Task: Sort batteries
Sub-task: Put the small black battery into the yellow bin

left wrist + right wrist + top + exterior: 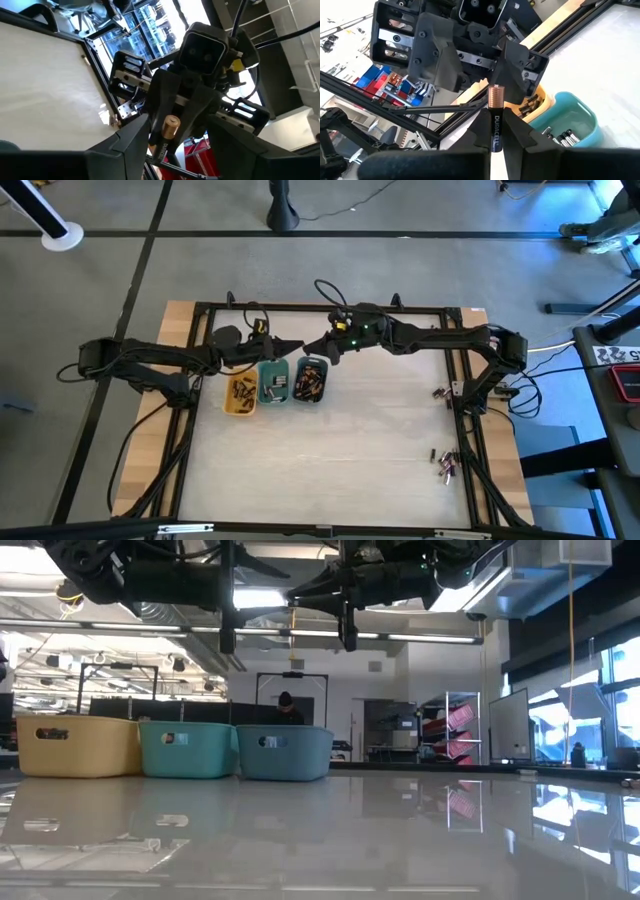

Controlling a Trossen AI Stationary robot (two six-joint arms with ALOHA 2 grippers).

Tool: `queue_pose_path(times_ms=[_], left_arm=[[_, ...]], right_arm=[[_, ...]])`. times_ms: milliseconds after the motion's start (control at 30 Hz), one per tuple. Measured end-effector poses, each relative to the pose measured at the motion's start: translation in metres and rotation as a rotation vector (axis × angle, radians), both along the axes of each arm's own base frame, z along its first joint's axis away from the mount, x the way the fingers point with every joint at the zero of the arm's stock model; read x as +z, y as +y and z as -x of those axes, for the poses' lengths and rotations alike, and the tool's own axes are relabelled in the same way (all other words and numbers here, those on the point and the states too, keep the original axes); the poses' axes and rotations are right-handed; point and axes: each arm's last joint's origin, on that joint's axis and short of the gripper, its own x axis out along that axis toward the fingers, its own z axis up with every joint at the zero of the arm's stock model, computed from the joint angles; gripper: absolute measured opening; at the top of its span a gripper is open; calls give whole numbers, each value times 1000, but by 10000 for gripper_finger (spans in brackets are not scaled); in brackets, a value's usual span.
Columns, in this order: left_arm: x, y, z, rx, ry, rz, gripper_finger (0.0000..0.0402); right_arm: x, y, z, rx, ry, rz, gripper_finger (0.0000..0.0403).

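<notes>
Both arms meet above the far part of the table, over three small trays: yellow [240, 393], teal [273, 383] and grey-blue [310, 380], each holding batteries. My right gripper [495, 120] is shut on one battery [495, 112], which has a black body and a copper-toned end. My left gripper [175, 132] faces it and is open, one finger [125, 145] on each side of that battery, apart from it as far as I can see. In the right wrist view the left gripper [480, 75] stands just beyond the battery's copper end. My right gripper pinches the battery's black body [495, 132] between its two fingers. The copper end [496, 95] sticks out free past the fingers. The battery is lifted clear, high above the trays.
Loose batteries lie at the table's right side [440, 392] and near its right front corner [445, 465]. A black frame [330, 307] runs around the tabletop. In the low view the three trays [187, 750] stand in a row at the far left, with bare tabletop in front of them.
</notes>
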Motion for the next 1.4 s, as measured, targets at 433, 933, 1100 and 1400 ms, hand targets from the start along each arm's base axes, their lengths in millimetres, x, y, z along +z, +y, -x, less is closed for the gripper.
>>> queue_pose_path(times_ms=[433,933,1100,1400], left_arm=[[-2,1,0,15,22,-16,182],[-2,2,0,36,28,-43,182],[-2,2,0,37,30,-43,182],[-9,3,-6,34,40,-9,182]], right_arm=[[0,-1,0,-53,6,-27,19],[1,0,0,-59,7,-49,19],[1,3,-1,-52,8,-52,19],[0,8,-3,-79,14,-56,19]])
